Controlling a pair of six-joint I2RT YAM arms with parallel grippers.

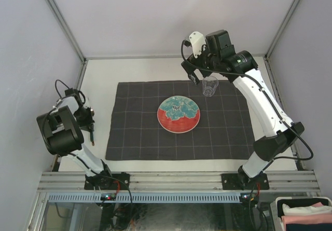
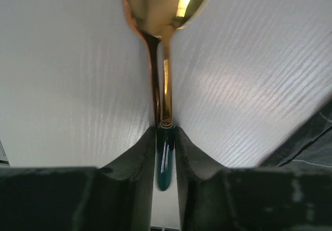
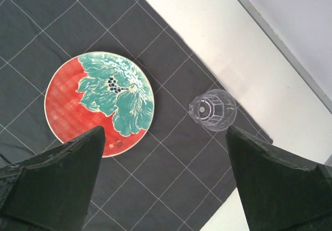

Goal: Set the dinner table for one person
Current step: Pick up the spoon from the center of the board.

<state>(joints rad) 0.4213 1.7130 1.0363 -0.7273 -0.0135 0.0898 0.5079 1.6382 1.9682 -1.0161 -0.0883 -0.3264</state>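
Nearest you, on the left, your left jaws are pinching the spoon [image 2: 162,85] by its dark teal handle. In the left wrist view the two dark fingers [image 2: 129,179] are pressing in on either side of that handle, and the gold stem and bowl are pointing away from them over the bare white surface. From above, this arm is sitting just off the left edge of the cloth [image 1: 135,132], low over the counter [image 1: 155,67].

The counter itself is lying flat under both arms, off-white and matte, with grey rails running along its edges. The dark grey checked cloth is covering its middle.

At the centre of the cloth the plate [image 1: 178,114] is sitting flat, red with a teal flower pattern. Beyond it, near the far right corner of the cloth, the glass [image 1: 210,86] is standing upright, apart from the plate.

Farthest away, your right jaws are hanging above the glass, spread wide and gripping nothing. In the right wrist view both fingers [image 3: 52,184] are framing the plate and the glass far below them.
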